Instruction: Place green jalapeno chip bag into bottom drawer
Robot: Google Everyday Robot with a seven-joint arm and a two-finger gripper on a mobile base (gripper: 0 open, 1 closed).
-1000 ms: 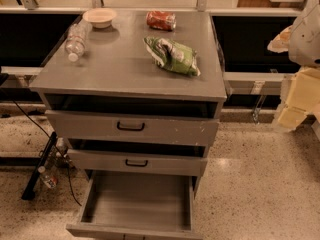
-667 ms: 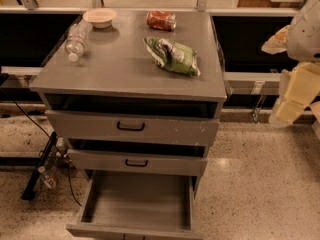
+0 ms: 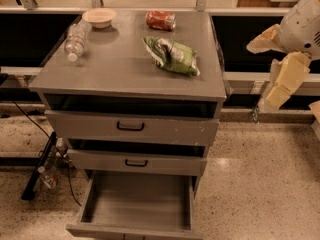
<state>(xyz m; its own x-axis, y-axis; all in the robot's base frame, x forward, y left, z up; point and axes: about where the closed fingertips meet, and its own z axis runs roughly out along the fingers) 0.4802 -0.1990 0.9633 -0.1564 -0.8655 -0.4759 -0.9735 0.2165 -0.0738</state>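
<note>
My hand (image 3: 258,75) hangs empty, fingers (image 3: 286,76) apart. I note the bag (image 3: 171,55) lying on the counter (image 3: 110,71) to its left, the bottom drawer (image 3: 135,206) open, lower left.

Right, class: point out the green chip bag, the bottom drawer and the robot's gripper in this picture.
green chip bag (image 3: 172,55), camera view, middle of the bag's upper face.
bottom drawer (image 3: 135,203), camera view, bare floor inside the open drawer.
gripper (image 3: 257,76), camera view, midway between its fingertips, at the picture's right side.
</note>
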